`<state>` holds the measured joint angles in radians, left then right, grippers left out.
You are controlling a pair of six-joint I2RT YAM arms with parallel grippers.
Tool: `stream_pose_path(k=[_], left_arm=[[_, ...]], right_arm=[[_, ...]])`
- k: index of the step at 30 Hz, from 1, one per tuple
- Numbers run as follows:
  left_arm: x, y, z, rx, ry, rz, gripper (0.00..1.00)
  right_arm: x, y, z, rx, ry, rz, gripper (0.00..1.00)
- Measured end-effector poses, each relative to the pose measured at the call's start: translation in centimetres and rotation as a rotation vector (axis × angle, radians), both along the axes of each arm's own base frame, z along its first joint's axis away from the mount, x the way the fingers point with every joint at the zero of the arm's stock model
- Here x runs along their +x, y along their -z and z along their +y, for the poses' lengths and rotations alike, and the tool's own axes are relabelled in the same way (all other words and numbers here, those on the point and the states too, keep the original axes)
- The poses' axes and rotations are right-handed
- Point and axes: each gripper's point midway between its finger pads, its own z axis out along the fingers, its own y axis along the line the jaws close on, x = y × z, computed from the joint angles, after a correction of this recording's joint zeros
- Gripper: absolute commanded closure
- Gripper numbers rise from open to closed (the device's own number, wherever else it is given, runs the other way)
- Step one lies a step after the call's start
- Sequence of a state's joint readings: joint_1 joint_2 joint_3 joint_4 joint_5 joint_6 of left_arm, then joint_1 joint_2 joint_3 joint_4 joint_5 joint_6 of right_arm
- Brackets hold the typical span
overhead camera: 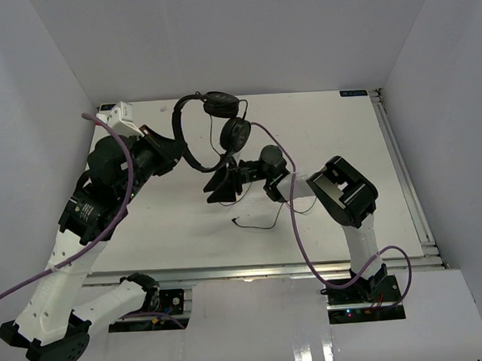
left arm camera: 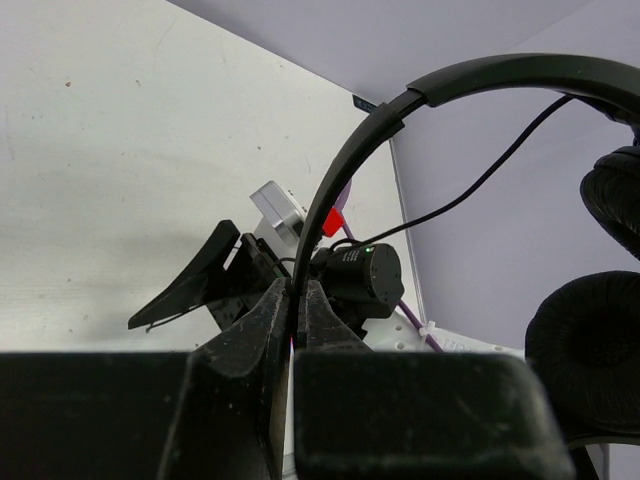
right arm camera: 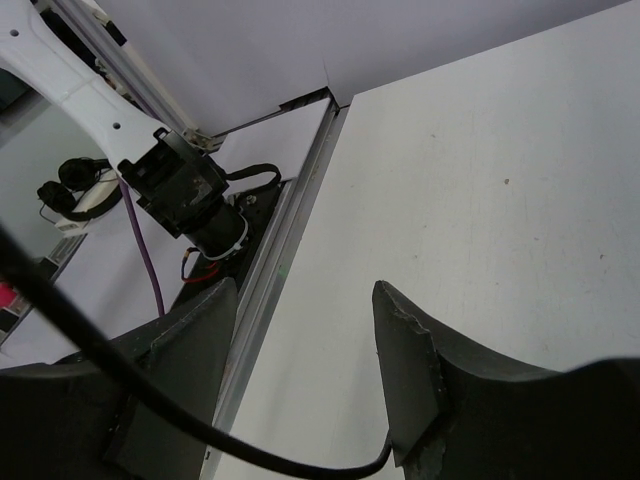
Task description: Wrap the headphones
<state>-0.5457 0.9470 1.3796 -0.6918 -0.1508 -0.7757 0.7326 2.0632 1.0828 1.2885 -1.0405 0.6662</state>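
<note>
Wide white table point(overhead camera: 336, 135) underneath, and the headphones point(overhead camera: 219, 106) are up off it, hanging in the air from the left gripper point(left arm camera: 293, 300). Its fingers are pressed together on the thin headband point(left arm camera: 480, 72), biting low on the arch. From that pinch the band sweeps up and away, so the two padded earcups point(left arm camera: 590, 350) dangle on the far side of the fingers, clear of the surface. It looks like a holding post: one arm keeps the frame steady so there is something to wind around. The right gripper point(right arm camera: 300, 290) sits just beside and below the headband's lower end, fingers spread wide with nothing between them. The thin black cord point(right arm camera: 262, 459) runs right across the front of that gripper, passing over the spread fingers without being gripped. Beyond them it loops down slack onto the table, and the small plug point(overhead camera: 234, 220) lies loose just past the right fingertips. My read is that no winding has begun. The right side seems placed to close on that cord and carry it around the band.
</note>
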Motion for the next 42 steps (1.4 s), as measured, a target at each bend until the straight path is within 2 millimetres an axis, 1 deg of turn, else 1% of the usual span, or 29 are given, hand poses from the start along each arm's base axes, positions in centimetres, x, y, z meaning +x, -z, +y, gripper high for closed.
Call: stream_pose_path(k=[3, 8, 13, 18, 22, 23, 26, 29, 31, 34, 37, 39, 42], left_arm=[[-0.1, 0.3, -0.1, 0.003, 0.01, 0.008, 1.0], [-0.3, 0.9, -0.2, 0.01, 0.017, 0.022, 1.0], [-0.5, 0.7, 0.0, 0.006, 0.014, 0.015, 1.0], [-0.8, 0.4, 0.4, 0.0, 0.007, 0.003, 1.0], [-1.1, 0.7, 0.6, 0.0, 0.005, 0.003, 1.0], [-1.1, 0.8, 0.6, 0.002, 0.004, 0.005, 1.0], [-1.1, 1.0, 0.5, 0.001, 0.004, 0.011, 1.0], [-1.0, 1.0, 0.6, -0.002, -0.003, 0.012, 1.0], [-1.0, 1.0, 0.7, -0.006, -0.012, 0.013, 1.0], [-0.8, 0.9, 1.0, -0.019, -0.036, 0.017, 1.0], [-0.3, 1.1, 1.6, -0.043, -0.089, 0.023, 1.0], [0.2, 1.6, 2.0, -0.057, -0.133, 0.029, 1.0], [1.1, 2.3, 2.7, -0.069, -0.205, 0.037, 1.0]], right_arm=[[0.0, -0.2, -0.1, 0.005, -0.007, -0.015, 0.34], [0.1, -0.5, -0.1, 0.012, -0.013, -0.032, 0.34], [0.5, -0.5, -0.4, 0.012, -0.01, -0.036, 0.33], [1.6, -0.5, -1.3, 0.004, 0.008, -0.02, 0.33], [2.4, -0.5, -1.9, 0.0, 0.026, -0.009, 0.4], [2.5, -0.5, -2.0, 0.0, 0.029, -0.008, 0.46], [2.5, -0.5, -2.0, -0.002, 0.025, -0.006, 0.56], [2.3, -0.4, -2.1, -0.005, 0.013, -0.004, 0.77], [2.1, -0.5, -2.1, -0.006, 0.005, -0.003, 0.87], [1.9, -0.8, -2.2, -0.004, -0.003, -0.008, 0.92], [1.1, -1.6, -2.8, -0.013, -0.004, -0.012, 0.92], [0.4, -2.6, -3.5, -0.02, -0.003, -0.039, 0.92], [-0.2, -4.7, -4.1, -0.031, 0.017, -0.107, 0.92]])
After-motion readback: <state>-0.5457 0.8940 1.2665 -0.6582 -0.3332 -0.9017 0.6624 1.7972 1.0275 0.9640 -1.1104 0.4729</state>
